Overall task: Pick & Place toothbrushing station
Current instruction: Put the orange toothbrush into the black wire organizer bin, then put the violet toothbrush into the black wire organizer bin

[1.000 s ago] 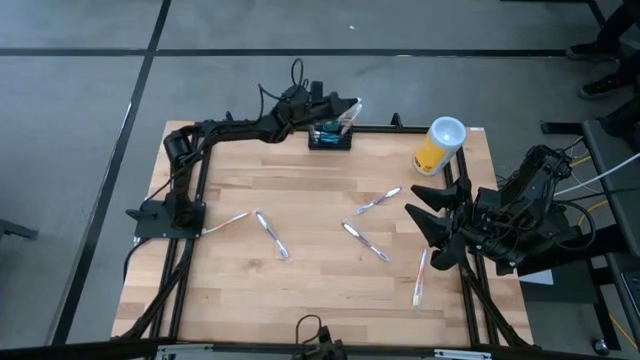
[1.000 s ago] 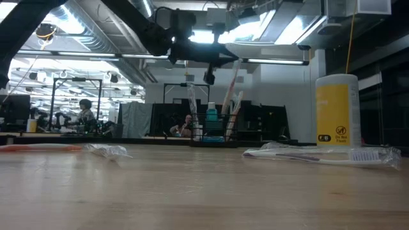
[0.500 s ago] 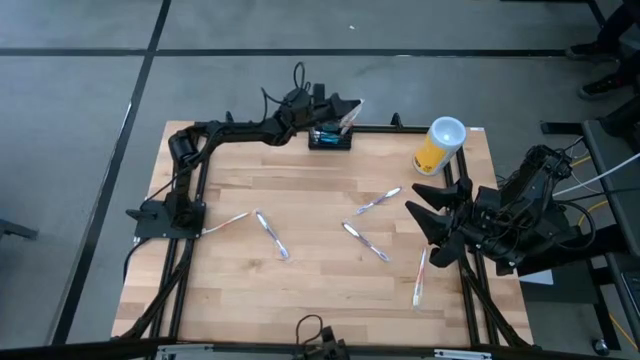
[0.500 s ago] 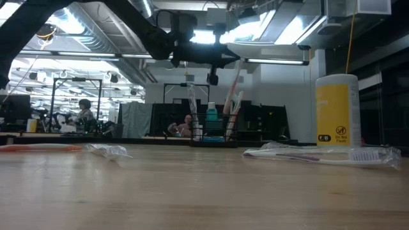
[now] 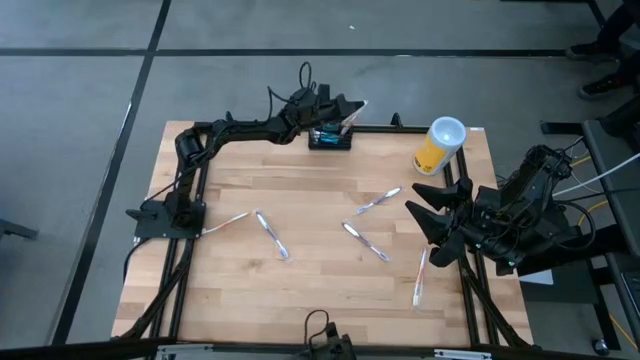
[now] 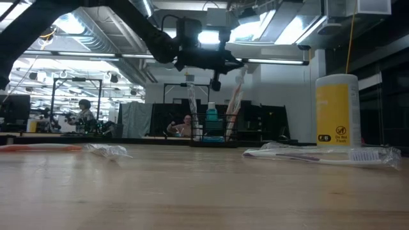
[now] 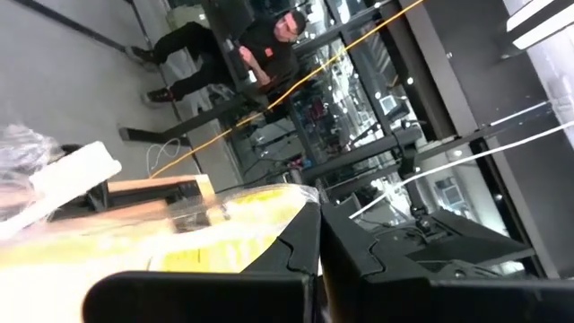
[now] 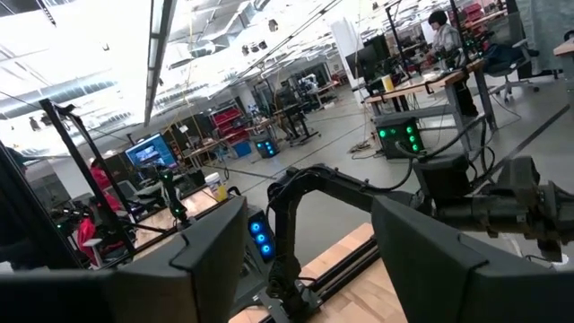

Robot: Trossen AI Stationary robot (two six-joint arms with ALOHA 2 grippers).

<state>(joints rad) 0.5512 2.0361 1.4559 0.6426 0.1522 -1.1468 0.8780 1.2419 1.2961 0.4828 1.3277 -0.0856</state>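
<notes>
The toothbrushing station [image 5: 329, 139] was seen upright at the desk's [image 5: 300, 200] far edge, its long axis along that edge, with the left pincer [image 5: 345, 107] clenched above it and the right pincer [image 5: 425, 215] released.

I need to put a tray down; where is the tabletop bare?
Bare wood: the near-left corner, below the left wrapped toothbrushes, and the strip between those and the toothbrushing station. Crowded: the right side, with more toothbrushes, the yellow cup and the right gripper.
</notes>
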